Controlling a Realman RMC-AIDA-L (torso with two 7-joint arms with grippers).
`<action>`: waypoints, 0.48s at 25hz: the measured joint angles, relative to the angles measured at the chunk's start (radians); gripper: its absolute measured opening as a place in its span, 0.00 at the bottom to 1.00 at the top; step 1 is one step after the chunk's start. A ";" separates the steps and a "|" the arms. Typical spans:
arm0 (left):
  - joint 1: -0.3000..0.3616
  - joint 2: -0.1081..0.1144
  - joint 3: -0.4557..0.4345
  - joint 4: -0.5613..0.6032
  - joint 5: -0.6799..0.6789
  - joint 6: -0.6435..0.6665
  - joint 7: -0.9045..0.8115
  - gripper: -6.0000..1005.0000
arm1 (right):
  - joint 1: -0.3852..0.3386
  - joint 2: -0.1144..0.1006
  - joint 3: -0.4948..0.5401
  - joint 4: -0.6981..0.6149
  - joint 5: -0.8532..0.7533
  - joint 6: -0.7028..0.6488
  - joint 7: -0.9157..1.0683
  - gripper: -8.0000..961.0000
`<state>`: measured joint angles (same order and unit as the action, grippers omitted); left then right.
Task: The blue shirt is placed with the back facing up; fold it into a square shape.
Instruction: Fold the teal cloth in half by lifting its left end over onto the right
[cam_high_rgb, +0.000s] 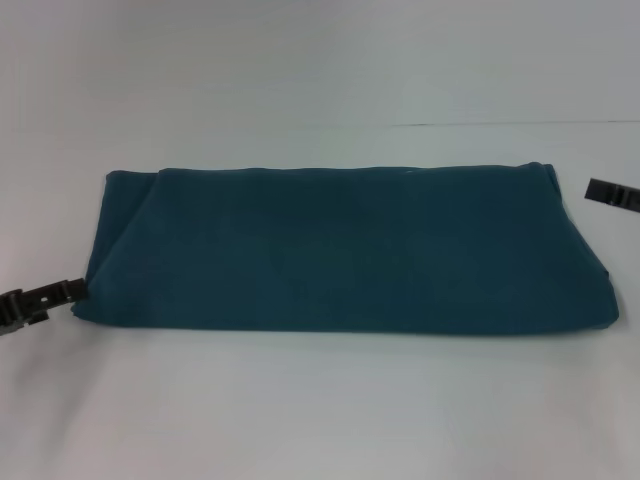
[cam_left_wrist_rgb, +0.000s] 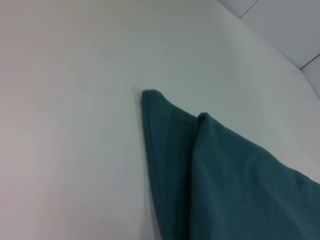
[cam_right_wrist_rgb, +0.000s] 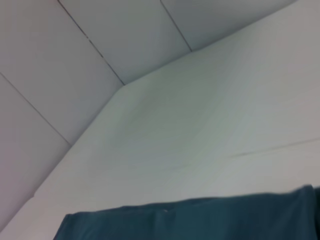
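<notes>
Table bare in front. Blue shirt lies mid-table as long flat band, sleeves already folded in, plain side up. Left gripper low at shirt's near left corner; right gripper beside far right end. Finger opening: cannot tell, neither visibly holds cloth. Judged step: crosswise fold pending; next needs end pinched and carried over to make square.

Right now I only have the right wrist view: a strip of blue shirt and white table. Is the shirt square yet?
Observer: No. In the head view the blue shirt is a long folded band, wider than deep.
Operator: Where's the left gripper?
Observer: The left gripper is at the shirt's near left corner, low by the table.
Operator: And the right one?
Observer: The right gripper is just beside the far right corner, not on the cloth.
</notes>
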<state>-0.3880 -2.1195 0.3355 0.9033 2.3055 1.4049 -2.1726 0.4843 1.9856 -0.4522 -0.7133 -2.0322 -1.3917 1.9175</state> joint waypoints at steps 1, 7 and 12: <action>0.000 -0.002 0.003 -0.004 0.000 0.000 -0.011 0.89 | 0.007 -0.002 0.000 0.000 -0.001 0.002 0.002 0.97; -0.012 -0.001 0.007 -0.056 0.000 -0.008 -0.042 0.89 | 0.041 -0.015 -0.002 0.000 -0.002 0.005 0.004 0.96; -0.018 0.004 0.008 -0.076 0.010 -0.024 -0.059 0.89 | 0.050 -0.018 -0.002 -0.002 -0.002 0.007 0.004 0.96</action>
<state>-0.4059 -2.1159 0.3438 0.8277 2.3151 1.3814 -2.2320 0.5345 1.9673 -0.4542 -0.7151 -2.0341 -1.3848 1.9219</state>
